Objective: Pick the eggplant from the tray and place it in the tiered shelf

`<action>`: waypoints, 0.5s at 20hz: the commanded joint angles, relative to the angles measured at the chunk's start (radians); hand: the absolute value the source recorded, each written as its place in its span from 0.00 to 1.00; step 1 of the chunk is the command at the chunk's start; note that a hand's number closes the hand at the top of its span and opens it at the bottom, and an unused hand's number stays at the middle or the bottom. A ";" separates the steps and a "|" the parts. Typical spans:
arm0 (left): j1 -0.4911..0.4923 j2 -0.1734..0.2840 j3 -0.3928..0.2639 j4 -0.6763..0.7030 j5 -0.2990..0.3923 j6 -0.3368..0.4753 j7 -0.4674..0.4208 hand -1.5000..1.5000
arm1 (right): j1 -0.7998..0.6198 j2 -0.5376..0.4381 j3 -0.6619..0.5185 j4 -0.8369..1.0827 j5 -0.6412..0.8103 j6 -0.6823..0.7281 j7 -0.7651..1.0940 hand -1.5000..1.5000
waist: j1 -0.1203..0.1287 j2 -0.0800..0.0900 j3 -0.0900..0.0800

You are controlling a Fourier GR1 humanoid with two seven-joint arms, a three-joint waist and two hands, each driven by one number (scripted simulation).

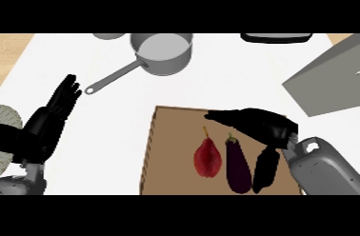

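Purple-black and lengthwise, the eggplant (237, 166) lies untouched on the brown tray (172, 135) just beside a red pepper (207, 157), its stem pointing away from the robot so its long flank is open to a grasp from the right. Poised above the tray's right part, the right hand (260, 123) has its fingers spread apart and clamped on nothing, seemingly ready to descend onto the eggplant. At the view's left the left hand (62, 99) rests open over the white tabletop (105, 135), fingers up, while the grey tiered shelf (327, 80) waits well apart at upper right.
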 commanded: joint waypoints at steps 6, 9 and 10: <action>0.041 -0.013 0.058 -0.002 -0.006 -0.068 -0.023 0.50 | 0.049 0.024 0.025 -0.002 0.091 0.148 0.061 0.00 | -0.001 0.000 0.000; 0.041 -0.054 0.044 -0.038 -0.043 -0.047 0.028 0.50 | 0.060 0.081 0.017 0.003 0.151 0.161 0.085 0.00 | -0.001 0.000 0.000; 0.056 -0.076 0.011 -0.033 -0.077 -0.035 -0.016 0.50 | -0.028 0.086 -0.033 0.030 0.084 0.235 0.141 0.00 | 0.001 0.000 0.000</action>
